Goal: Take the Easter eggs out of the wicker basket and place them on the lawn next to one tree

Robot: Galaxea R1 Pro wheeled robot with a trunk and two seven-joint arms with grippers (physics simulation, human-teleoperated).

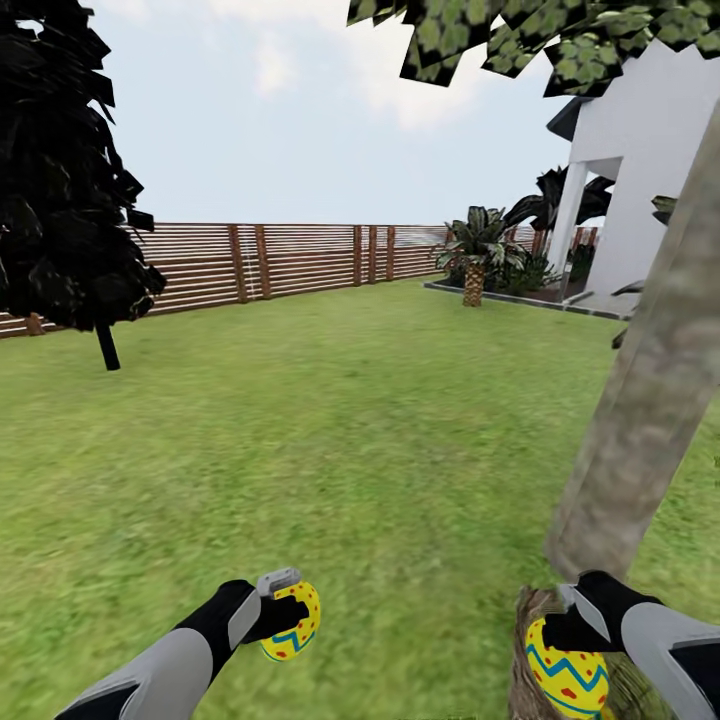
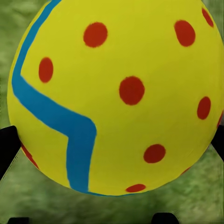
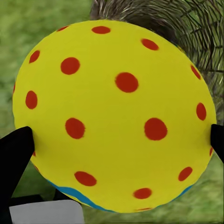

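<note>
My left gripper [image 1: 290, 615] is shut on a yellow Easter egg [image 1: 293, 622] with red dots and a blue zigzag, held low over the lawn [image 1: 330, 430]; the left wrist view shows that egg [image 2: 116, 93] close up between dark fingers [image 2: 7, 147]. My right gripper [image 1: 565, 630] is shut on a second Easter egg [image 1: 566, 680], hanging just above the brown wicker basket [image 1: 525, 650] at the bottom right; in the right wrist view this egg [image 3: 116, 116] sits in front of the basket's woven rim [image 3: 186, 28]. The thick mottled tree [image 1: 650, 400] rises right behind the basket.
A dark narrow tree [image 1: 60, 180] stands at the far left. A brown slatted fence [image 1: 260, 260] runs along the back. A white house [image 1: 650, 180] with broad-leaved plants [image 1: 480, 255] is at the back right. Open grass stretches between.
</note>
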